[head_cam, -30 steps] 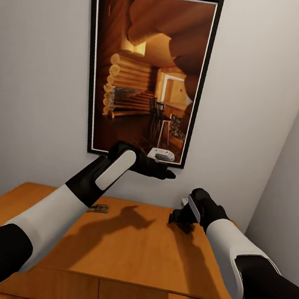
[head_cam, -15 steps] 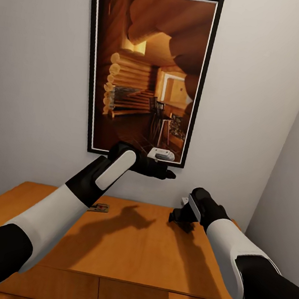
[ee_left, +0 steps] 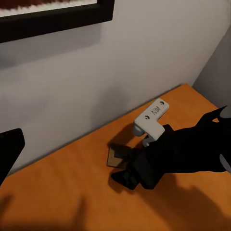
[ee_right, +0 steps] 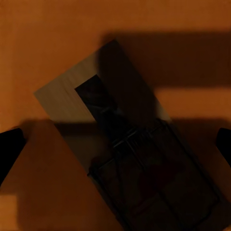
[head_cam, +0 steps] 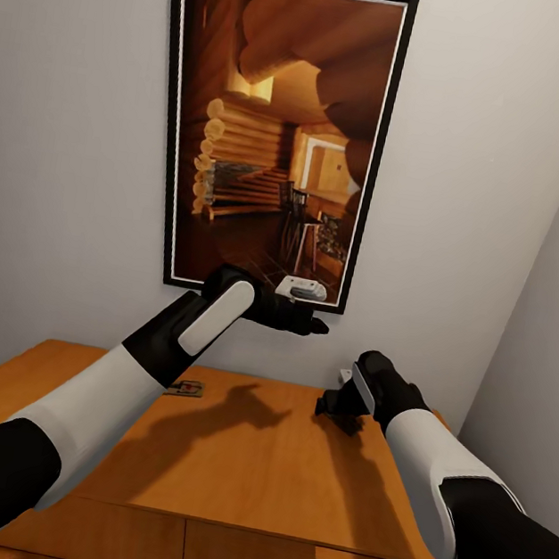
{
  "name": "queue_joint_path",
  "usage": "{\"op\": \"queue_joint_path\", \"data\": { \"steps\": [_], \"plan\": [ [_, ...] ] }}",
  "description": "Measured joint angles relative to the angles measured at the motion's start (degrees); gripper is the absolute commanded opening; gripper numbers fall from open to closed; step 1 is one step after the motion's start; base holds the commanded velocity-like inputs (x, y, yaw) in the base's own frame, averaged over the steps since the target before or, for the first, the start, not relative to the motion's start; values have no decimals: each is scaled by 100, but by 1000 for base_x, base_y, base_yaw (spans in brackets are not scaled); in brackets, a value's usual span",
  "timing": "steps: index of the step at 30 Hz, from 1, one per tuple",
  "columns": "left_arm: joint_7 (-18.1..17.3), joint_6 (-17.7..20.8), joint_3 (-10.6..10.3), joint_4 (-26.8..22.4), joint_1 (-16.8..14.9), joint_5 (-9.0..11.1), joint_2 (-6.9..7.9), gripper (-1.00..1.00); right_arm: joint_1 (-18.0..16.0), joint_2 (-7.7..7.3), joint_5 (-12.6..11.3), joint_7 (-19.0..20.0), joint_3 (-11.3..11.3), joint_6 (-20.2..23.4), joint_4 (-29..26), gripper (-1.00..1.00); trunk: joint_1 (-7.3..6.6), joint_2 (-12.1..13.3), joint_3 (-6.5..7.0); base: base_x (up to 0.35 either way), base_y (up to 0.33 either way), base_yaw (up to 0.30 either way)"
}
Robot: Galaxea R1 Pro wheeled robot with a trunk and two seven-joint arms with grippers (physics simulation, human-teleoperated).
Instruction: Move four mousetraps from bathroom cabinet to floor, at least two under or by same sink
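The orange-brown cabinet (head_cam: 268, 467) fills the foreground, its drawer fronts cut off at the near edge. The right gripper (head_cam: 331, 407) hangs low over the top's back right area, fingertips spread wide, empty, directly above a mousetrap (ee_right: 130, 159) lying flat in shadow. Another mousetrap (head_cam: 185, 388), half hidden by the left forearm, lies near the back edge. The left gripper (head_cam: 313, 325) is raised before a framed cabin picture (head_cam: 271, 134); its opening cannot be made out.

A black-framed picture (head_cam: 271, 134), seemingly of a log-cabin interior, hangs on the grey wall (head_cam: 75, 148).
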Motion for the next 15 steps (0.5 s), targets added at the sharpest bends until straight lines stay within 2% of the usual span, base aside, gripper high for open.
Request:
{"op": "queue_joint_path", "data": {
  "steps": [3,4,15],
  "plan": [
    [0,0,0,0,0,0,0,100,0,-4,-7,2,-3,0,1,100,0,0,0,0,0,0],
    [0,0,0,0,0,0,0,100,0,-4,-10,2,-3,1,1,-100,0,0,0,0,0,0],
    [1,0,0,-8,0,-7,0,100,1,-15,47,16,6,0,-11,-100,0,0,0,0,0,0]
  ]
}}
